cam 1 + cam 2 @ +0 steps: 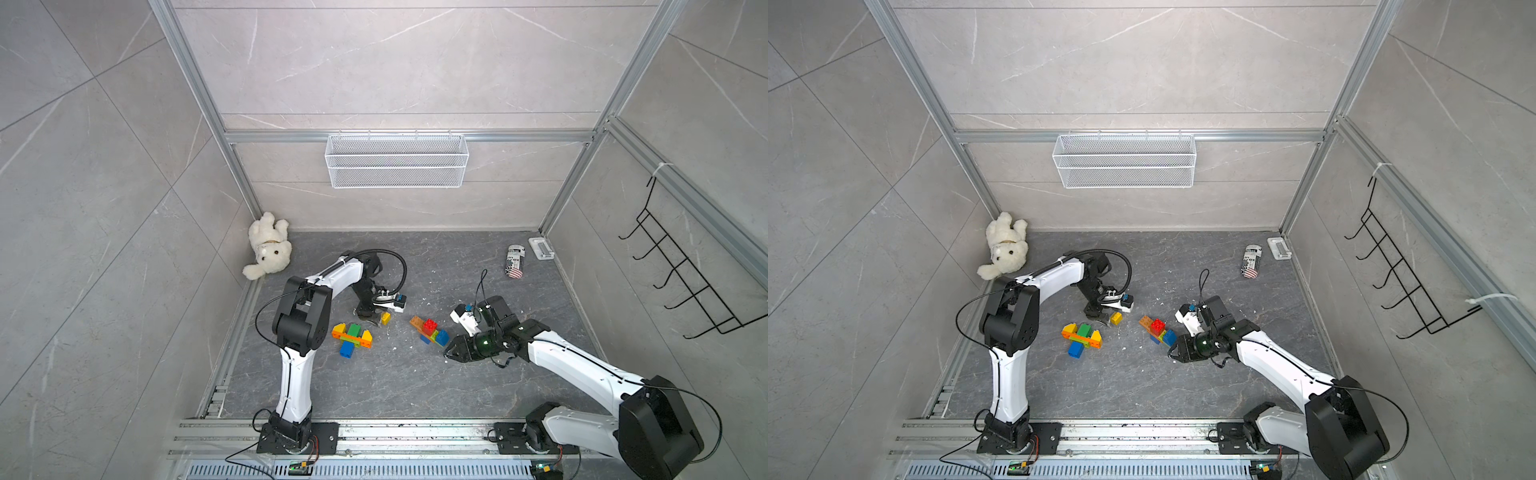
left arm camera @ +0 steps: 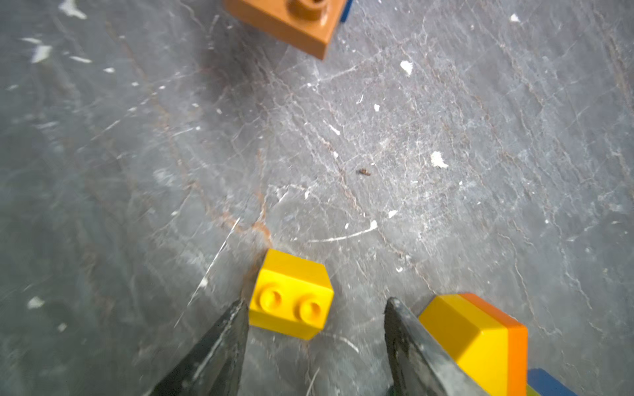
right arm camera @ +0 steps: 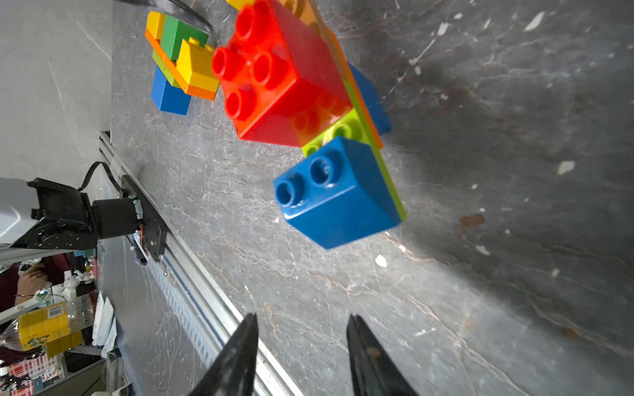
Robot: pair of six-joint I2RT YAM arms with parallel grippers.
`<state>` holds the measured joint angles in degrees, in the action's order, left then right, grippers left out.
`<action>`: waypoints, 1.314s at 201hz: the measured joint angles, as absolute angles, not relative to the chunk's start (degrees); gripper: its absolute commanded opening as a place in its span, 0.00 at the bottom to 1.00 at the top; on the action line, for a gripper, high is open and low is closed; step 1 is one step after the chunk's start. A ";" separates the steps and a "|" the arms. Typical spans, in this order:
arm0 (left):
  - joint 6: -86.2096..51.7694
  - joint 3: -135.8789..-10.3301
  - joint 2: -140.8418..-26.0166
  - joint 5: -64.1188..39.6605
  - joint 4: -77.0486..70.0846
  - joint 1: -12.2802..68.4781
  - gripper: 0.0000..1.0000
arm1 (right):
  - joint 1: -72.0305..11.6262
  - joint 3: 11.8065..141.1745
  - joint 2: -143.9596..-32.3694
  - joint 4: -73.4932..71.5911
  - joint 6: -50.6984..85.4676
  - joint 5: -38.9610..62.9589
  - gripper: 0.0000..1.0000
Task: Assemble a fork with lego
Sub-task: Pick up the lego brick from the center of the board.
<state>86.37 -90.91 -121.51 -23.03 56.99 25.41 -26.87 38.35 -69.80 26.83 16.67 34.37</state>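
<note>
A small loose yellow lego brick [image 1: 385, 318] [image 2: 291, 295] lies on the dark floor. My left gripper [image 1: 373, 321] [image 2: 315, 303] points down at it and is open. The brick sits just ahead of the tips, close against one finger. Beside the other finger is a cluster of orange, yellow, green and blue bricks [image 1: 352, 334] [image 2: 480, 339]. A second cluster of orange, red, lime and blue bricks [image 1: 430, 330] [image 3: 308, 109] lies to the right. My right gripper [image 1: 449, 353] [image 3: 303, 319] hovers low beside it, open, with nothing between its fingers.
A white plush bear [image 1: 268, 249] lies in the back left corner. A can [image 1: 515, 259] and a small white object [image 1: 541, 248] lie at the back right. A wire basket [image 1: 397, 160] hangs on the back wall and a black hook rack [image 1: 685, 282] on the right wall.
</note>
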 measured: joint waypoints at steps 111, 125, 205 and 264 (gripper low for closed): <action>89.03 -93.82 -123.37 -22.48 56.73 27.07 0.50 | -26.85 37.06 -69.76 24.84 16.91 37.04 0.45; 89.23 -93.82 -123.37 -22.37 56.90 27.07 0.47 | -26.85 37.04 -69.76 24.53 16.91 37.15 0.45; 88.60 -93.80 -123.37 -21.63 57.58 27.07 0.27 | -26.68 36.95 -70.39 23.68 16.91 37.85 0.45; 83.02 -93.73 -123.13 -22.02 56.90 27.07 0.08 | -26.57 36.95 -70.11 25.82 17.50 37.47 0.56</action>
<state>83.02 -93.73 -123.13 -22.02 56.90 27.07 -26.57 36.95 -70.11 25.82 17.50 37.47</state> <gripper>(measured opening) 0.354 0.518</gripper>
